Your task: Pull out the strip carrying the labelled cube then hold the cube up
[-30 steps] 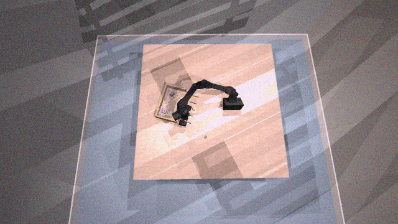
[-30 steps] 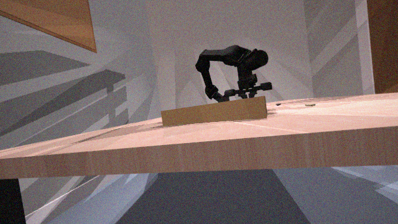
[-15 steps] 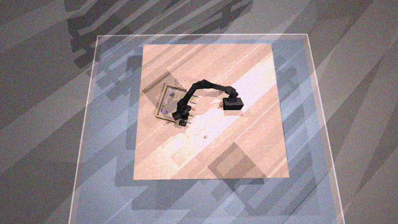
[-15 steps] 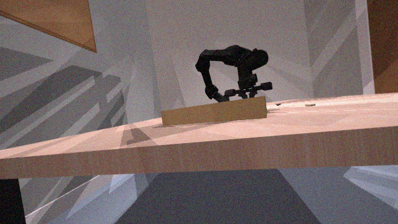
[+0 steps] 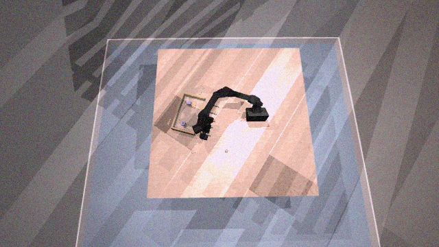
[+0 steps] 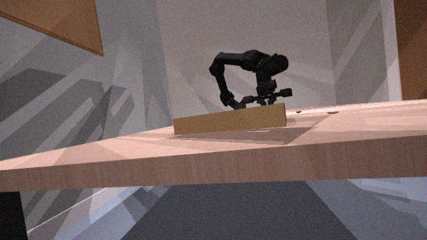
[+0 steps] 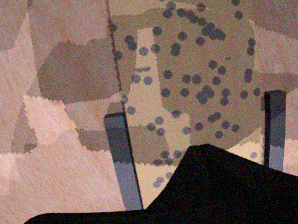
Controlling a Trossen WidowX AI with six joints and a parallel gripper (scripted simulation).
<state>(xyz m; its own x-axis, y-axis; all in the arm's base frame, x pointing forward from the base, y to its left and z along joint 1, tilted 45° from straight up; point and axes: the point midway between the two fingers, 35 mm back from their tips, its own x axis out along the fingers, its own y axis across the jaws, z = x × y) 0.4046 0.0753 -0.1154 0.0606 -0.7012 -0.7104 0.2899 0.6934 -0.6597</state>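
Note:
Two small purple cubes stand in the tan-walled tray [image 5: 183, 132] [image 6: 230, 120], an upper cube [image 5: 188, 103] and a lower cube [image 5: 183, 123]. I cannot read any label. Short dark tabs [image 5: 216, 106] stick out at the tray's right side; the arm hides most of the strips. My gripper [image 5: 204, 128] [image 6: 267, 103] [image 7: 198, 155] points down low by the lower right of the tray, fingers apart; no held thing shows. The wrist view shows a tan dotted surface [image 7: 190, 92] beneath, with a grey bar [image 7: 120, 150] at left and another grey bar [image 7: 276, 127] at right.
A small round thing [image 5: 226, 151] lies on the table [image 5: 295, 137], to the lower right of the tray. A small yellowish piece [image 5: 193, 151] lies below the tray. The arm's dark base [image 5: 257, 114] stands to the right. Patchy light and shadow cross everything.

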